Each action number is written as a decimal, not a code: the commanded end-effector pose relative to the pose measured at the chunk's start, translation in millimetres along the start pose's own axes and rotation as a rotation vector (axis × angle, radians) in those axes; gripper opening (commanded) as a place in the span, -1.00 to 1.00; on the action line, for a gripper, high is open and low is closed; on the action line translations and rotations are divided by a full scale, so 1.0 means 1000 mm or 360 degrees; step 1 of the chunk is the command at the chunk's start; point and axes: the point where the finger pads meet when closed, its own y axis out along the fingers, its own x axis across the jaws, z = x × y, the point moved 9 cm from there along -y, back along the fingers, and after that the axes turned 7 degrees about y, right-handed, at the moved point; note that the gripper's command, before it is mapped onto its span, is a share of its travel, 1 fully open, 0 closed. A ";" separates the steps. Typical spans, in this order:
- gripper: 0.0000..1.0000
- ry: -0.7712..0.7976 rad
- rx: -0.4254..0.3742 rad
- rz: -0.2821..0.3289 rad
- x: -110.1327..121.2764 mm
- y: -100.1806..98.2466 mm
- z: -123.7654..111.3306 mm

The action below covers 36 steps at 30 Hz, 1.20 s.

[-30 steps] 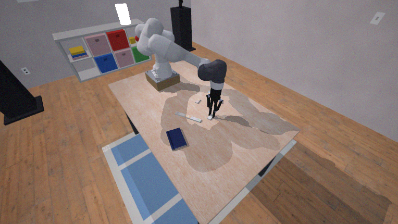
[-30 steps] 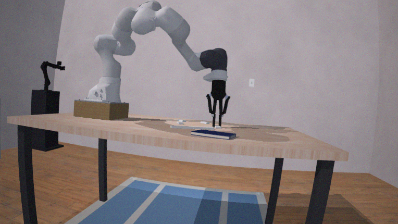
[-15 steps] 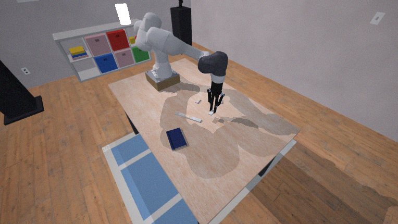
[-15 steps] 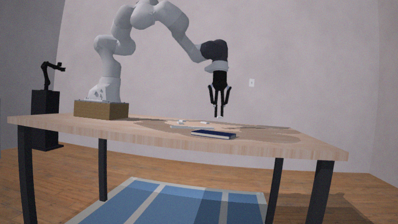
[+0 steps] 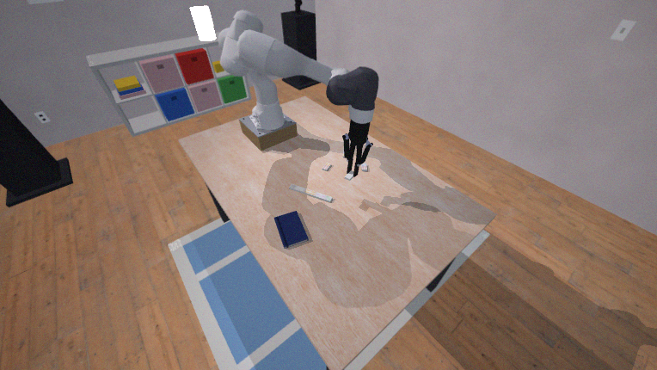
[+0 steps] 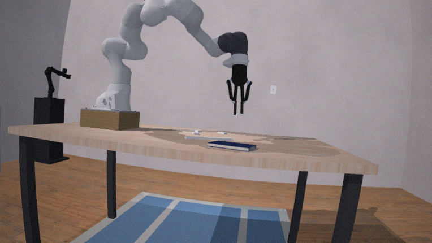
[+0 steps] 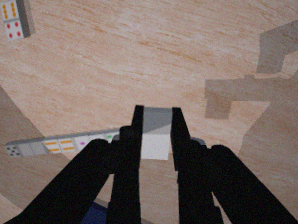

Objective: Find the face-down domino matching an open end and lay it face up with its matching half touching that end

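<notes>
My gripper (image 6: 238, 112) hangs well above the table and is shut on a small white domino (image 5: 350, 175). The domino sits between the fingertips in the wrist view (image 7: 156, 135), with a plain pale side toward the camera. The line of dominoes (image 5: 311, 193) lies flat on the table below and to one side of the gripper; it also shows in the side view (image 6: 208, 138) and the wrist view (image 7: 60, 144). Two loose dominoes (image 5: 327, 167) (image 5: 364, 167) lie on the table near the gripper. One loose domino (image 7: 16, 18) lies face up with orange and red pips.
A dark blue book (image 5: 291, 229) lies flat nearer the table's front, beyond the line from the gripper. The robot base on its wooden block (image 5: 267, 131) stands at the back of the table. A shelf with coloured bins (image 5: 172, 83) stands on the floor behind.
</notes>
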 end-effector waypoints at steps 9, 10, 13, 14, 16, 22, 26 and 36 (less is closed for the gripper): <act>-0.56 -0.0024 -0.0001 0.0025 -0.007 -0.007 0.008; -0.56 -0.0024 -0.0001 0.0025 -0.010 -0.008 0.018; -0.56 -0.0025 -0.0003 0.0026 -0.021 -0.012 0.043; -0.56 -0.0025 -0.0003 0.0026 -0.022 -0.013 0.046; -0.56 -0.0024 -0.0003 0.0026 -0.022 -0.013 0.047; -0.56 0.0044 0.0016 -0.0021 -0.025 -0.013 0.047; -0.56 0.0111 0.0038 -0.0067 -0.028 -0.013 0.047; -0.56 0.0566 0.0160 -0.0405 -0.050 -0.008 0.045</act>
